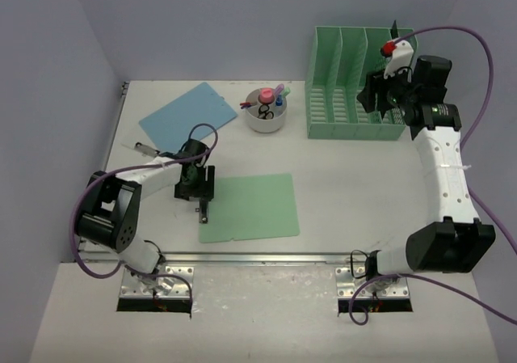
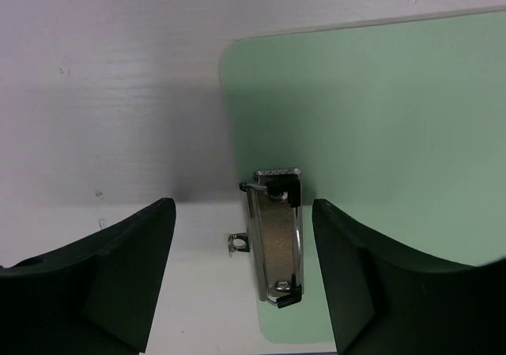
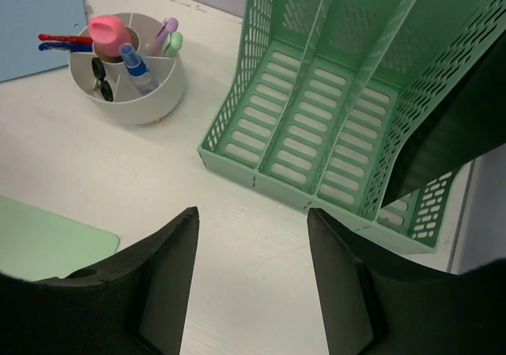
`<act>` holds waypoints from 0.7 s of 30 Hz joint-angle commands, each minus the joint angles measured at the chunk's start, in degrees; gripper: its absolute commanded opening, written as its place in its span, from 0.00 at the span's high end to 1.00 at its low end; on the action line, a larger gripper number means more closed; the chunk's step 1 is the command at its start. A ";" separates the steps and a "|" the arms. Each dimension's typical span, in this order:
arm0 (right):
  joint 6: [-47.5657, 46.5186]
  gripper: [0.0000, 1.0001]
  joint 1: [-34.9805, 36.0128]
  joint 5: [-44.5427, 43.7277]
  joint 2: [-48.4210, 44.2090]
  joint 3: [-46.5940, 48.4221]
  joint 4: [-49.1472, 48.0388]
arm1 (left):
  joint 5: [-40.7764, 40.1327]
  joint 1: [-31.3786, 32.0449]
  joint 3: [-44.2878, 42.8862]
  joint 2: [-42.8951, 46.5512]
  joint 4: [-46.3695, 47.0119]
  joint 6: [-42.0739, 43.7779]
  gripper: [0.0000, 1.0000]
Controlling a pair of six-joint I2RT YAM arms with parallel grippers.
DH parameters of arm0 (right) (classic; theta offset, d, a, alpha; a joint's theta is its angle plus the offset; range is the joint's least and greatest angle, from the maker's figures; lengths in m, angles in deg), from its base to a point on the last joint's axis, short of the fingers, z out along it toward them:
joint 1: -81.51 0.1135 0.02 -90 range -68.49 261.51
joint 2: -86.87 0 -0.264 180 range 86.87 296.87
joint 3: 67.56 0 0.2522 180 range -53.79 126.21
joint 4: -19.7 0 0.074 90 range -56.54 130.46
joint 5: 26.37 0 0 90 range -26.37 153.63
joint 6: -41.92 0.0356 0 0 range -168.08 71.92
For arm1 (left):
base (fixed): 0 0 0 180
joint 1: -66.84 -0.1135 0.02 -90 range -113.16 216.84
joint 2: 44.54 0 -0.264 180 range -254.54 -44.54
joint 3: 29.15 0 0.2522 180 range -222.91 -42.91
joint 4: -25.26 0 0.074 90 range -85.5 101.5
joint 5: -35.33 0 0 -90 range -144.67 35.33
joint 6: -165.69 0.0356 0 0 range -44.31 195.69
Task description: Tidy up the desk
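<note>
1. The left gripper (image 2: 241,228) hangs low over the desk (image 1: 347,185) with its fingers pointing down. Its jaws stand moderately wide and grip nothing.
2. A metal clip (image 2: 275,236) lies flat between this gripper's two fingers, running lengthwise along them. It sits nearer one finger, with a visible gap on each side, so neither finger touches it.
3. The clip belongs to the edge of a green board (image 2: 379,118). The board lies flat and spreads away from the clip, ahead of the fingers and out past the nearer finger.
4. A blue board (image 1: 187,112) lies flat on the desk beyond the left gripper, well apart from it.
5. The right gripper (image 1: 373,94) is raised above the desk and tilted downward. Its jaws are parted and empty.
6. Just past the right gripper's fingertips stands a mint-green file rack (image 3: 316,149) with slotted compartments, none touched by the fingers.
7. Ahead of the right gripper and to the other side sits a round white organizer cup (image 3: 134,102). It holds pens, a pink-topped item and black-handled scissors.
8. The desk lies beneath both grippers. It runs from the metal rail (image 1: 258,258) by the arm bases to the lavender walls.
</note>
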 commanded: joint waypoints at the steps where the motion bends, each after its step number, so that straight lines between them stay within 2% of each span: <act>1: -1.12 0.42 0.14 -1.06 -0.07 0.92 -2.61 | 0.41 2.59 -0.37 0.31 0.11 -1.98 0.31; 8: 0.02 0.42 0.14 -0.71 2.48 2.68 -1.82 | 1.37 5.06 -1.51 -5.66 -1.65 -2.68 0.36; 14: -0.42 0.42 0.57 0.52 2.66 1.54 -0.32 | 2.08 5.06 -1.78 -9.19 -2.00 -2.51 0.47; 15: -0.50 0.42 0.66 0.60 2.48 1.10 -0.32 | 2.25 5.06 -1.95 -9.27 -2.17 -2.77 0.53; 17: -0.51 0.42 1.01 0.69 2.30 -0.22 -0.58 | 2.78 5.06 -1.95 -8.92 -2.26 -3.12 0.59; 20: -0.59 0.42 1.98 1.74 2.04 -1.27 0.03 | 3.57 4.98 -1.60 -7.52 -1.48 -4.35 0.74; 21: -0.85 0.43 3.03 2.62 1.95 -2.32 0.20 | 3.57 4.98 -1.69 -6.47 -0.95 -4.61 0.87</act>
